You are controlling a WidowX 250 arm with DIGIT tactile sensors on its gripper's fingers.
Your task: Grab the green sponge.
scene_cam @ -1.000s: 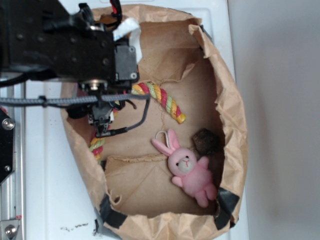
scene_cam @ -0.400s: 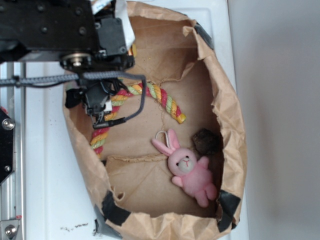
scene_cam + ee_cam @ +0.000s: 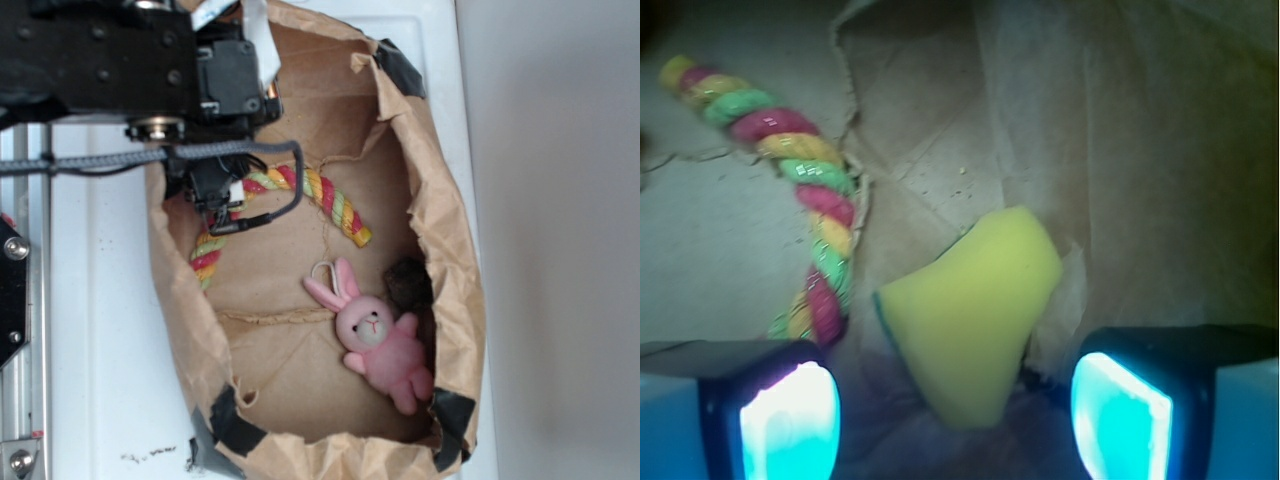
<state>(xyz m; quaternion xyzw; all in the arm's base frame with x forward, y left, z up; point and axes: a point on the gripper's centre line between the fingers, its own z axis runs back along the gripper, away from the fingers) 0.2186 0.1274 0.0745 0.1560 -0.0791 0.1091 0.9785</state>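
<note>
Wrist view: gripper (image 3: pixel 955 420) spread wide, empty, hovering over the green sponge (image 3: pixel 965 315), which lies between the fingers, yellow face up, on brown paper. Grasp not yet made; descent and closing remain. Striped rope (image 3: pixel 805 195) just left. Paper bag (image 3: pixel 455 250) on white desk (image 3: pixel 100 350).

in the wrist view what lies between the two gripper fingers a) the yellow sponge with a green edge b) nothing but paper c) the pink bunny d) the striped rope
a, the wrist view shows the green sponge, yellow face up with a thin green edge, lying between the spread fingers of the open gripper, while the striped rope lies off to the left side of it.
</note>
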